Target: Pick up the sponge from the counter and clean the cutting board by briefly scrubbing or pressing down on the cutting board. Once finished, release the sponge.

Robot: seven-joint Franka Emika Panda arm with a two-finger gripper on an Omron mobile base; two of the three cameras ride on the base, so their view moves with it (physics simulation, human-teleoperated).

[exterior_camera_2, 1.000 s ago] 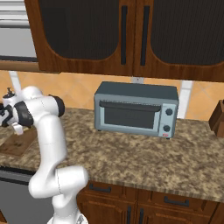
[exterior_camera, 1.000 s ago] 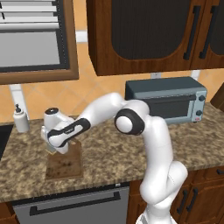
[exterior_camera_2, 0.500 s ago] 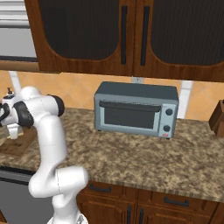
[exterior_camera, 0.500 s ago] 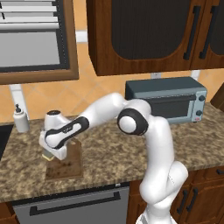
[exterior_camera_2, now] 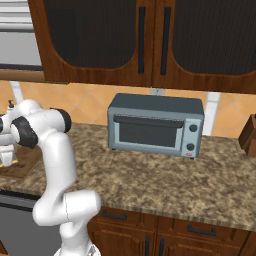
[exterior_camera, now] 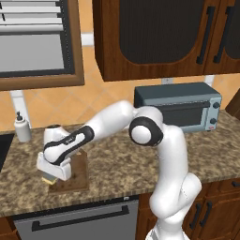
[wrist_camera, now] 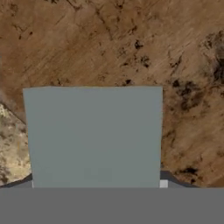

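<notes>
The pincer [exterior_camera: 48, 179] grips the sponge [wrist_camera: 94, 135], with the cutting board [wrist_camera: 131, 48] lying directly beneath it, so pressing goes straight down.

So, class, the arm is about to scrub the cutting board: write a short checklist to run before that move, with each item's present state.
1. Sponge at the end effector: ok, it shows right in front of the hand camera.
2. Sponge over the cutting board: ok, stained wood lies behind it.
3. Sponge fully over the board: not ok, speckled counter shows at one side.
4. Sponge touching the board: cannot tell.
5. Soap bottle and toaster oven away from the board: ok.
</notes>
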